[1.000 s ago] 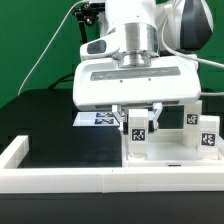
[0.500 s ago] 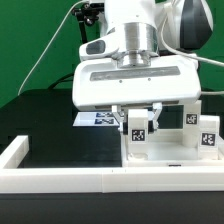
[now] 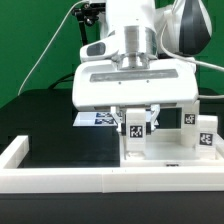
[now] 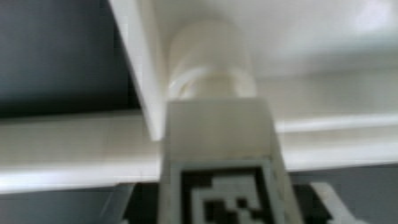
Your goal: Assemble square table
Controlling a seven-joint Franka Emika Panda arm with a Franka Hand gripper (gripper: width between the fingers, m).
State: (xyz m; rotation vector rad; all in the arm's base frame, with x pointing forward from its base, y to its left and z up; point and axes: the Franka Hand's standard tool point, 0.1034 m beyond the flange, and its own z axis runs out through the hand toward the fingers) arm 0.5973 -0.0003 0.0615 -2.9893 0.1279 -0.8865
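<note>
At the exterior view's left, a black worktop (image 3: 55, 125) is seen, edged along the front by a long low white wall (image 3: 60, 178) whose end rises as a short block at the near left corner. Behind the worktop a green backdrop (image 3: 25, 40) is visible, crossed by a thin pale cable (image 3: 45, 50). A flat white sheet printed with tags, the marker board (image 3: 97, 119), lies on the black surface just under the arm's wide white housing.

In the middle, the gripper (image 3: 135, 124) is pointed down at a tilt, and a white leg (image 3: 136, 130) bearing a black-and-white tag is clamped upright between its fingers (image 3: 121, 117). In the wrist view the leg (image 4: 214, 150) is shown close up, blurred, with its tag at the lower end and the square table top's (image 4: 71, 135) pale rim running across behind it. Whether the leg's foot touches the top cannot be told.

Toward the exterior view's right, the square table top (image 3: 170, 155) is seen as a white tray-like part with a raised rim, set against the low wall. Further tagged legs (image 3: 207, 135) are stood upright at its right side, one (image 3: 190, 119) behind the other. Behind them, dark equipment is partly visible.
</note>
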